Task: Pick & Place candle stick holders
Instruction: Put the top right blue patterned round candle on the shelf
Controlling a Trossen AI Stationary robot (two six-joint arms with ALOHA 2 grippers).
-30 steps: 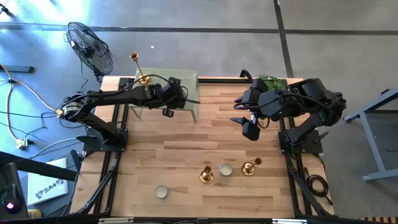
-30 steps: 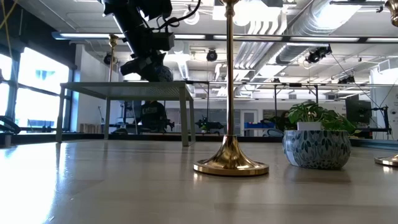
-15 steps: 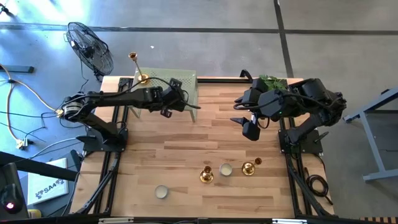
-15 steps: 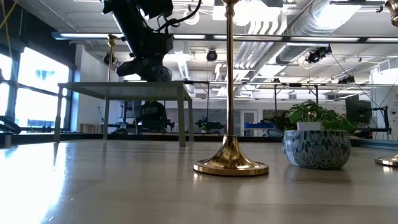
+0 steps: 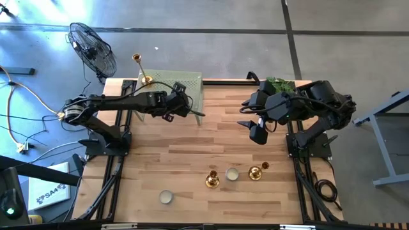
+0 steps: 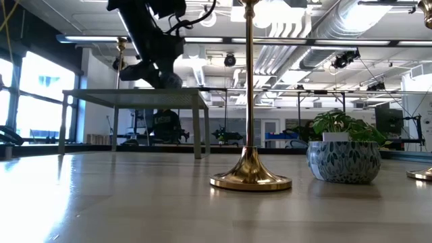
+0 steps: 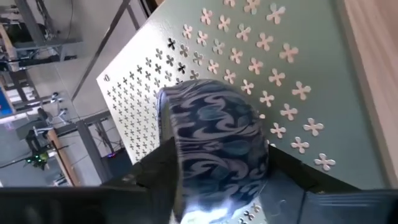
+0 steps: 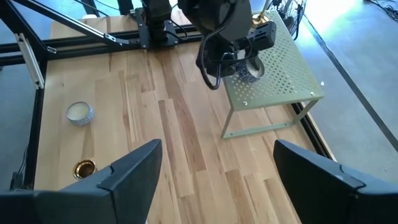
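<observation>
Since a second ago your left gripper [image 5: 174,105] has slid a little to the left above the shelf [image 5: 192,86]; in the low view it now hangs over the shelf's right half. In that view the shelf [image 6: 135,93] itself also sits slightly further left. The gripper has also turned and opened a little.

Left gripper: at the far left of the table [image 5: 192,147], on top of the green perforated shelf. Its wrist view shows a blue patterned cup [image 7: 217,149] right in front of it, down on the shelf top [image 7: 249,56]. You can't tell from this whether it grips the cup or has let go.

Right gripper [image 5: 255,132]: jaws open wide and empty, hovering over the far right of the table, just near-side of the plant [image 5: 278,84].

Candlesticks:
- tall one [image 5: 140,69] stands upright on the shelf's far-left corner; its thin stem [image 6: 121,64] shows at the left of the low view.
- second [image 5: 212,179] stands near centre, right in front of the low camera [image 6: 251,135].
- third [image 5: 255,172] stands to its right, near edge, well apart from both grippers.

A tealight [image 5: 232,174] sits between those two. Another tealight [image 5: 166,197] sits further left at the near edge. A fan [image 5: 92,48] stands on the floor beyond the far-left corner.
</observation>
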